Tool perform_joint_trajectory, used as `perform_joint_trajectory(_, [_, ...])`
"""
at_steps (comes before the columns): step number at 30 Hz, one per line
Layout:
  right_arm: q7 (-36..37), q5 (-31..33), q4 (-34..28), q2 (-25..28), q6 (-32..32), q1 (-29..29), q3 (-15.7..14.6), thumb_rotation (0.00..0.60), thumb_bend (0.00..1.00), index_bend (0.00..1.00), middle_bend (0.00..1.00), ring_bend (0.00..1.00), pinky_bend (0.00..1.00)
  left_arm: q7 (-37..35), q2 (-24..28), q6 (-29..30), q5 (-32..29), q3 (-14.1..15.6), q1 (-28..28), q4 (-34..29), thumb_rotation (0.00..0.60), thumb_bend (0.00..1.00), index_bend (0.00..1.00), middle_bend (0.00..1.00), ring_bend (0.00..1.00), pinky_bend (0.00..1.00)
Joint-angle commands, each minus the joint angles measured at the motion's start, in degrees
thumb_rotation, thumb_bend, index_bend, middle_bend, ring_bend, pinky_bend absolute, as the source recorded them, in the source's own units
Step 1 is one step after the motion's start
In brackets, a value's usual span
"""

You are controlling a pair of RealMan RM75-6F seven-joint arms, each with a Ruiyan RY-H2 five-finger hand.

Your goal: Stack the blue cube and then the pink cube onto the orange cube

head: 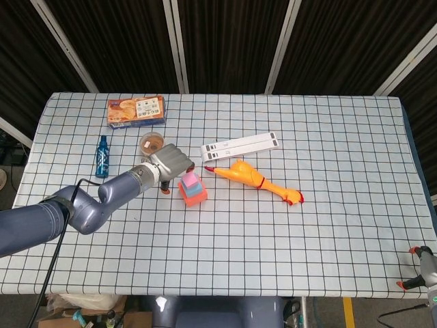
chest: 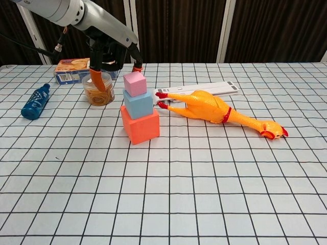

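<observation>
I'm seeing the stack standing: orange cube [chest: 140,125] on the table, blue cube [chest: 138,104] on it, pink cube [chest: 135,83] on top, sitting a bit skewed. In the head view the same tower [head: 192,187] is sitting near table centre-left.

My left hand [chest: 113,56] is hovering above and just behind the pink cube, fingers spread and pointing down, nothing in them; one orange fingertip is hanging in front of the plastic jar [chest: 99,90]. I can't tell if any fingertip is touching the pink cube. In the head view the hand [head: 171,165] is overlapping the stack's left edge.

My right hand [head: 423,269] is only peeking in at the bottom right corner of the head view, well apart from everything; I can't tell how its fingers are set.

Clutter: rubber chicken [chest: 214,111] lying just right of the stack, white power strip [chest: 204,89] behind it, blue bottle [chest: 36,102] lying on its side at left, snack box [head: 136,110] at the back. Box print is too small to read; no legible label on the bottle.

Checked tablecloth [chest: 204,194] is covering the table.
</observation>
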Motion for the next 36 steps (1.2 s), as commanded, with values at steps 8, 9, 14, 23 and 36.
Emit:
perform_joint_trajectory(8, [0.18, -0.14, -0.16, 0.19, 0.17, -0.12, 0.03, 0.600, 0.12, 0.21, 0.09, 0.24, 0.26, 0.37, -0.43, 0.33, -0.76, 0.18, -0.58, 0.07, 0.600, 0.20, 0.30, 0.75, 0.76, 0.89])
perform_joint_trajectory(9, [0.18, -0.16, -0.21, 0.25, 0.07, -0.10, 0.03, 0.600, 0.12, 0.21, 0.09, 0.24, 0.26, 0.43, -0.48, 0.38, -0.84, 0.23, -0.64, 0.06, 0.600, 0.20, 0.30, 0.75, 0.76, 0.89])
perform_joint_trajectory(14, [0.22, -0.14, -0.03, 0.19, -0.07, -0.08, 0.00, 0.600, 0.12, 0.21, 0.09, 0.24, 0.26, 0.83, -0.29, 0.41, -1.15, 0.69, -0.99, -0.26, 0.600, 0.20, 0.30, 0.76, 0.77, 0.89])
perform_joint_trajectory(23, [0.18, 0.10, 0.01, 0.12, -0.32, 0.03, 0.00, 0.600, 0.12, 0.21, 0.09, 0.24, 0.27, 1.80, 1.93, 1.71, -2.01, 2.27, -1.07, -1.54, 0.600, 0.20, 0.34, 0.76, 0.77, 0.89])
perform_joint_trajectory(36, [1.01, -1.24, -0.98, 0.54, 0.11, -0.30, 0.26, 0.600, 0.12, 0.21, 0.09, 0.24, 0.27, 0.31, 7.32, 7.65, -1.36, 0.74, 1.65, -7.59, 0.600, 0.20, 0.30, 0.75, 0.76, 0.89])
